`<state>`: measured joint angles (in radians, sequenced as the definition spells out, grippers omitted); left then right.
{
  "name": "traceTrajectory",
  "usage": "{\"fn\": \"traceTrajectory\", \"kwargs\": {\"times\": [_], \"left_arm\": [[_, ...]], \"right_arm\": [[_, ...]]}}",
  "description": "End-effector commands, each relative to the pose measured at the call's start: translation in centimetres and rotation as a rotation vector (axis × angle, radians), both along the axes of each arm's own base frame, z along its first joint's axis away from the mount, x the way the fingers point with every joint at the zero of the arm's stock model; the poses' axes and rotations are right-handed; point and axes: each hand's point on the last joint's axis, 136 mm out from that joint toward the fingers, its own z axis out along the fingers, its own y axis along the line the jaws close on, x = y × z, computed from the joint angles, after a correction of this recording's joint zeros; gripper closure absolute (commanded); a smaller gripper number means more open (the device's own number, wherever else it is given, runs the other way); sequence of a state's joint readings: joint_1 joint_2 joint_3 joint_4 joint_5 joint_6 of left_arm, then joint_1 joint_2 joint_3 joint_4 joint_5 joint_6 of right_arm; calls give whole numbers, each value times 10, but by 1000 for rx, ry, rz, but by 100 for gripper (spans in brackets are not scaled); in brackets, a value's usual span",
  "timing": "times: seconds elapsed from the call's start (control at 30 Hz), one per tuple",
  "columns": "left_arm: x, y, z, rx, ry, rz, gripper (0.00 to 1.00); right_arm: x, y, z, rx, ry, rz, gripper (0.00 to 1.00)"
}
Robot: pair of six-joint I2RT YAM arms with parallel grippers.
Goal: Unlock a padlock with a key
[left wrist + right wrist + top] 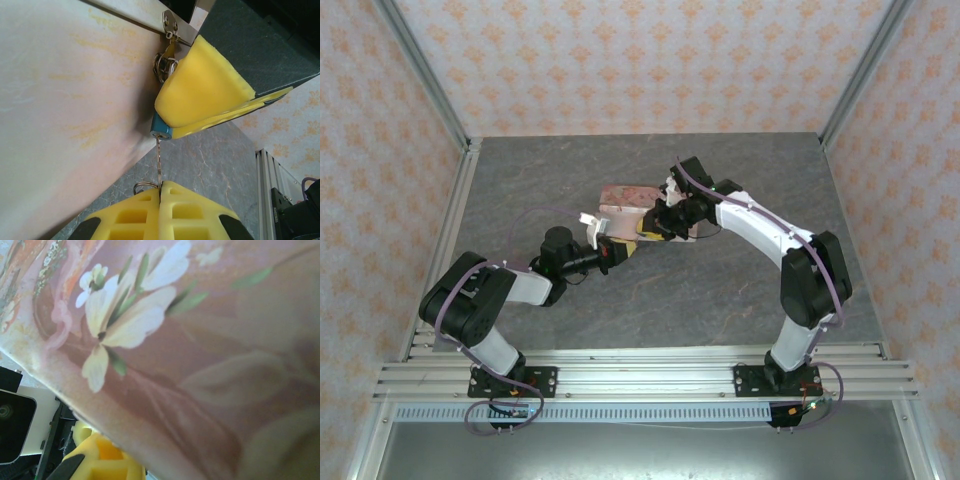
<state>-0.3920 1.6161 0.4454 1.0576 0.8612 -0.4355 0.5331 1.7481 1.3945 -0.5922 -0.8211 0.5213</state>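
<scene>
At the tin clasp (pixel 170 26), slippery-looking padlock (pixel 161 131) pinched by right pincer (pixel 173 119); thin, probably bendable key (pixel 159 157) clamped at head in left pincer (pixel 160 189).

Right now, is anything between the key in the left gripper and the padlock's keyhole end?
Nothing visible. The key, pinched in the left gripper, runs straight up to the padlock, its tip touching the lower face. The right gripper clamps the padlock's sides and leaves that face bare.
</scene>
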Motion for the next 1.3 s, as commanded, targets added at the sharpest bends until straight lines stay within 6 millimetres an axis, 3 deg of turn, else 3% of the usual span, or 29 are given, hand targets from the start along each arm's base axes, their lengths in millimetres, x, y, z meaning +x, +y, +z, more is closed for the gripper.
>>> {"fn": "traceTrajectory", "kwargs": {"times": [0.0,0.6,1.27], "left_arm": [[0,0,20,-18,-80,-15,100],[-5,5,21,-1,-91,2,100],[11,5,9,-23,-28,53,100]], "right_arm": [[1,9,21,64,-28,45,100],[-1,10,20,65,-15,61,100],[-4,14,20,113,10,48,100]]}}
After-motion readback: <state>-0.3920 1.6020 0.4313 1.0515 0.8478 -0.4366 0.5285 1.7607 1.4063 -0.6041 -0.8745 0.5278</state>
